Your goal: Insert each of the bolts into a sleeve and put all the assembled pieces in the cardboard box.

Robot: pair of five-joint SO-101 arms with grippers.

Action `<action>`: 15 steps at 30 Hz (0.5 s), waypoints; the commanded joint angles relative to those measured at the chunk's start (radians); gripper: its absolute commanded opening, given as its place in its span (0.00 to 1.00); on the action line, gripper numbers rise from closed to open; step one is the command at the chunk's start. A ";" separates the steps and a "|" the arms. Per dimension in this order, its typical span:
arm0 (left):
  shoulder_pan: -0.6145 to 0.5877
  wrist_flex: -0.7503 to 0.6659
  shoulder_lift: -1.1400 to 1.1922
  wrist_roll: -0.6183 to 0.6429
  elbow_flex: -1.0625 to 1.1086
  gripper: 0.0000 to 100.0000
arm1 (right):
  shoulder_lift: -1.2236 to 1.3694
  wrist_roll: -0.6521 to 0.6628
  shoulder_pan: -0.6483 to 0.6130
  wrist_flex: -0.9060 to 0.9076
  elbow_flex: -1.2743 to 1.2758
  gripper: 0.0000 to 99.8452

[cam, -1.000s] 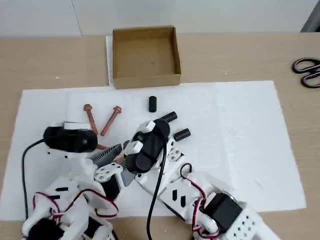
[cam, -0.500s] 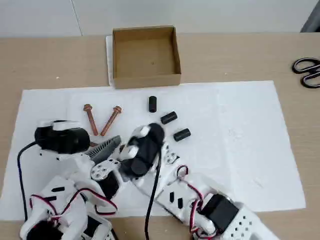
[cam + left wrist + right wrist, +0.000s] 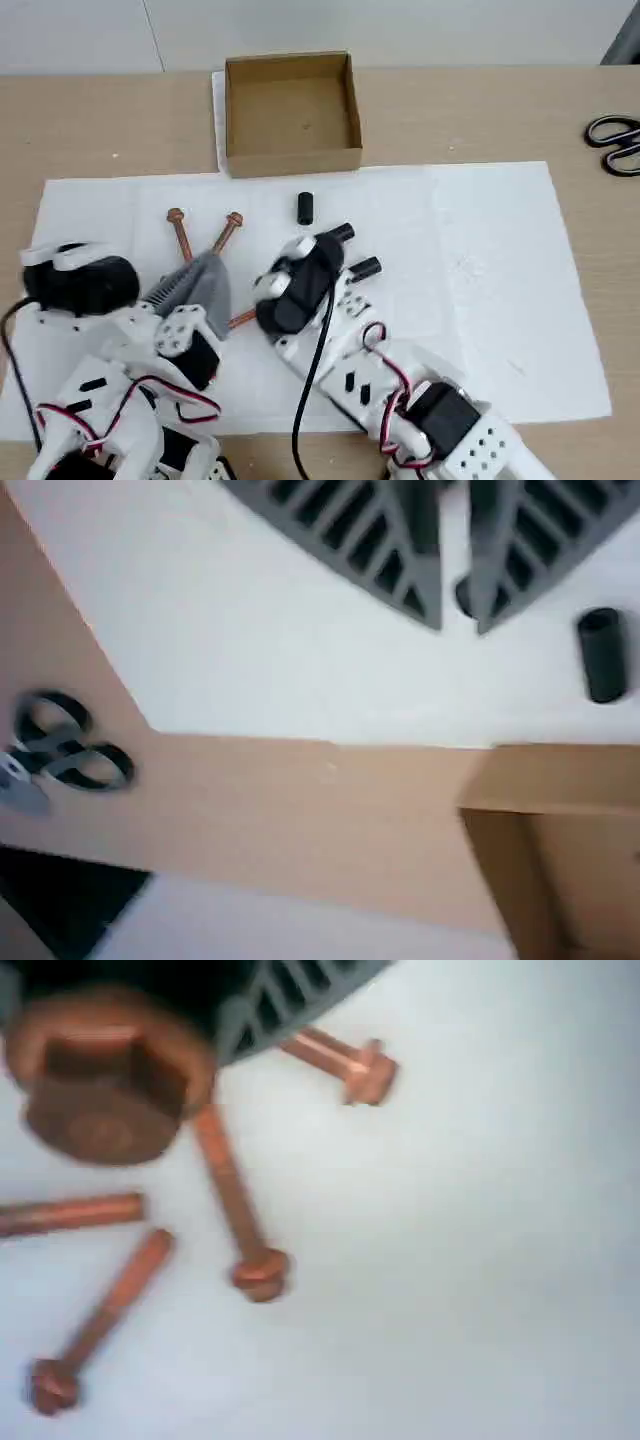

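Note:
In the right wrist view my right gripper (image 3: 150, 1020) is shut on a copper bolt (image 3: 100, 1090), whose head looms close. Loose bolts (image 3: 235, 1210) lie on the white sheet beneath it. In the high view two bolts (image 3: 180, 235) lie at the left, and a copper shaft (image 3: 240, 320) shows beside the right arm (image 3: 300, 280). Three black sleeves (image 3: 305, 208) lie in front of the cardboard box (image 3: 292, 110). My left gripper (image 3: 195, 285) sits to the left of the right arm, shut with nothing seen in it (image 3: 455, 570). A sleeve (image 3: 600, 655) lies beyond it.
The white sheet (image 3: 480, 260) covers the middle of the wooden table, with bare room on its right half. Scissors (image 3: 615, 145) lie at the far right edge. The box corner (image 3: 560, 860) shows past the left gripper.
The left arm has drawn back to the left, away from the right gripper. The right arm has shifted slightly toward the sleeves with the bolt.

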 commanded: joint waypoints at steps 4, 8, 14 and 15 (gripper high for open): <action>-0.176 -0.011 0.032 -0.006 -0.031 0.00 | -0.005 -0.032 0.139 -0.030 -0.006 0.00; -0.276 0.020 0.175 -0.029 -0.005 0.00 | 0.033 -0.190 0.234 -0.031 -0.009 0.00; -0.387 -0.028 0.381 -0.032 -0.070 0.00 | 0.189 -0.367 0.423 -0.033 -0.092 0.00; -0.400 -0.032 0.399 -0.032 -0.085 0.00 | 0.228 -0.388 0.441 -0.031 -0.140 0.00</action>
